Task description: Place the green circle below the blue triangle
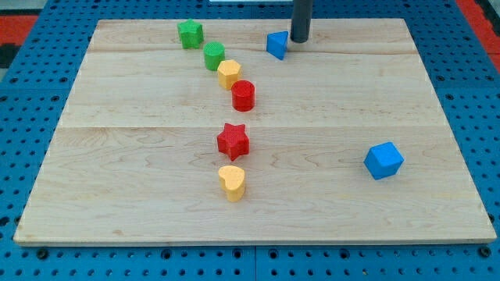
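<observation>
1. My tip (301, 40) stands near the view's top, just to the right of the blue triangle (276, 44), very close to it; I cannot tell whether they touch. The rod is bare: it clamps nothing, and it is well apart from the block I am meant to move.
2. The green circle (214, 55) sits to the view's left of the triangle, a little lower. It is the second block in a slanting chain: green block (190, 33) above-left, then the circle, then a yellow block (229, 73) just beside it, then a red cylinder (243, 95).
3. Further down lie a red star (233, 140) and a yellow heart (232, 182); a blue block (383, 160) lies far off at the view's right.
4. I judge the task is in its approach step: the circle appears untouched and the spot below the triangle is bare wood (351, 94).
5. The next move calls for going round the triangle without nudging it, and reaching the circle's left side.
6. From there, a push toward the view's right and slightly down should carry it under the triangle.
7. The risk is the yellow block, which sits so close that a low line would drag it along.
</observation>
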Tool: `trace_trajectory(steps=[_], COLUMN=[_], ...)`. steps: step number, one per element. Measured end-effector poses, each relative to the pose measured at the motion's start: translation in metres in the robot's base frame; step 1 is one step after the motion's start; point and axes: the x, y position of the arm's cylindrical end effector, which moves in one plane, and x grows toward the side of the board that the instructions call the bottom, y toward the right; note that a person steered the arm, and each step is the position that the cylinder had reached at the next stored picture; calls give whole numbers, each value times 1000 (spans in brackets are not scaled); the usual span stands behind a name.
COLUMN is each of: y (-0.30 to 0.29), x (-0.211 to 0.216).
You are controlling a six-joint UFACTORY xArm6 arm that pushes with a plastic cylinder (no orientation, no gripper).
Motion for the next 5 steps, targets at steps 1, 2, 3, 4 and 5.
trace_trajectory(steps=[1, 2, 3, 4, 5], y=[-15, -44, -152, -232, -214], x=[-25, -23, -24, -24, -2])
